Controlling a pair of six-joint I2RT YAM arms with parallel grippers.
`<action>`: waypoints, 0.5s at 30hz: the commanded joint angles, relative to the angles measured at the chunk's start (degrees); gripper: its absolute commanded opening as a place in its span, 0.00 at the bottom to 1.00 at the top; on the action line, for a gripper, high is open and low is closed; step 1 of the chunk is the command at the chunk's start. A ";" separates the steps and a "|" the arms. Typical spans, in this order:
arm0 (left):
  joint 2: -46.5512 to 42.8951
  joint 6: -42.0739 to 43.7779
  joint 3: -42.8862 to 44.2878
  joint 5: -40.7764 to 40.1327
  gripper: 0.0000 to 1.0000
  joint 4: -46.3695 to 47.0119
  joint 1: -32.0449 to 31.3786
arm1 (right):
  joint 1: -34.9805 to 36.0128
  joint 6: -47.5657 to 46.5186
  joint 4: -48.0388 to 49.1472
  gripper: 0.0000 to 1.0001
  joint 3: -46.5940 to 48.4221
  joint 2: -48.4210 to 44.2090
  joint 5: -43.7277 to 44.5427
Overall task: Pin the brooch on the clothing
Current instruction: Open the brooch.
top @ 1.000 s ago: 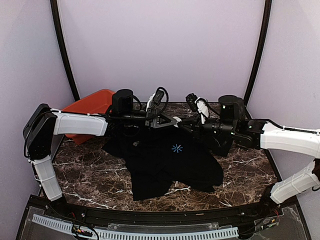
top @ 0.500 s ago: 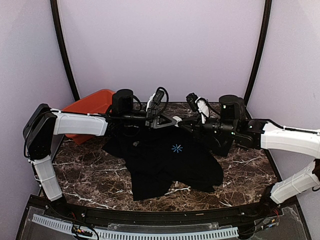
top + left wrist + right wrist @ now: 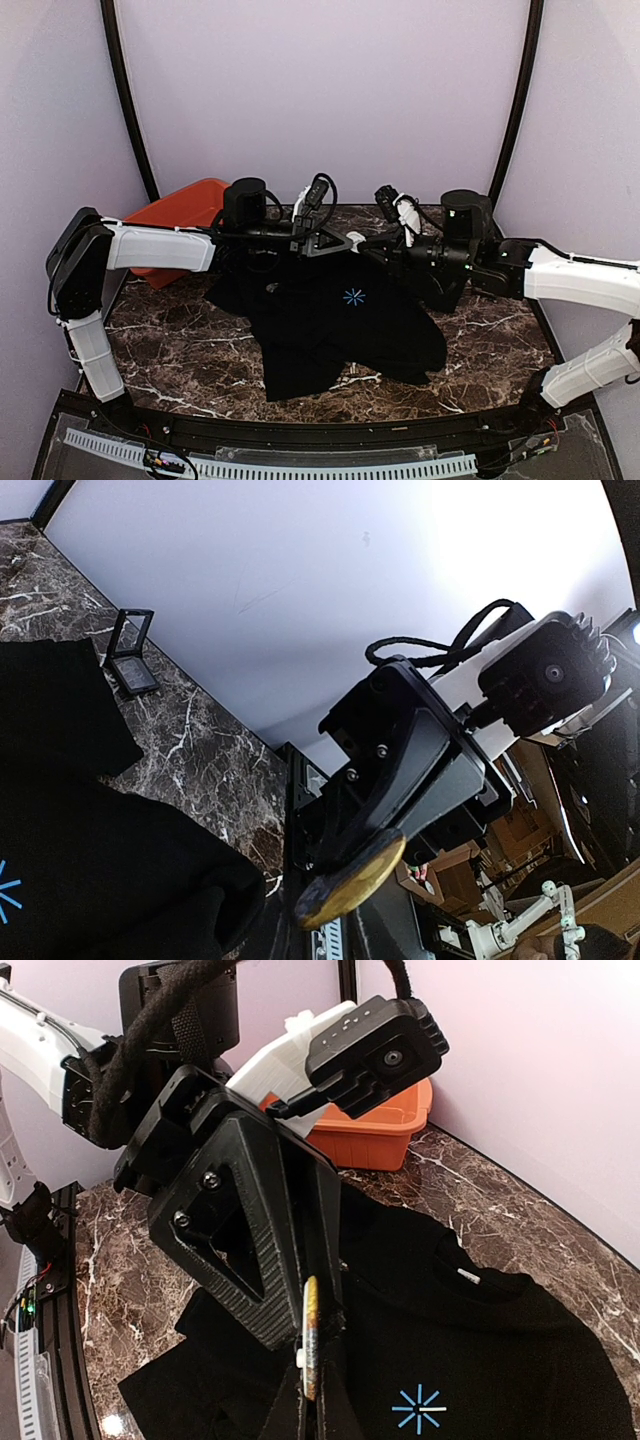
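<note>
The black T-shirt (image 3: 330, 320) lies spread on the marble table, its light-blue starburst (image 3: 353, 296) facing up. Both grippers meet tip to tip high above its chest, my left gripper (image 3: 338, 243) from the left and my right gripper (image 3: 353, 241) from the right. The brooch (image 3: 310, 1345), a small gold and grey disc, shows edge-on in the right wrist view. Its upper part sits between the left gripper's black fingers and its lower end between my right gripper's (image 3: 312, 1412) fingers. It also shows in the left wrist view (image 3: 352, 878), at the right gripper's tip. It shows as a small white disc between the gripper tips in the top view.
An orange bin (image 3: 180, 215) stands at the back left of the table. A small black hinged case (image 3: 130, 655) stands open on the marble by the right wall, beyond the shirt. White walls close in the back and both sides.
My right arm has shifted very slightly to the right. The left arm and the shirt have not visibly moved.
</note>
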 commanded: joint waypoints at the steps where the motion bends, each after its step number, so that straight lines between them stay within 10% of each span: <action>1: -0.12 0.00 0.08 -0.42 0.18 0.46 -0.17 | 0.57 -0.34 2.39 0.00 -0.10 -1.43 -0.89; 15: -0.97 5.09 1.33 -7.41 0.08 -6.88 -0.41 | 1.68 3.78 1.93 0.00 3.11 1.94 -1.52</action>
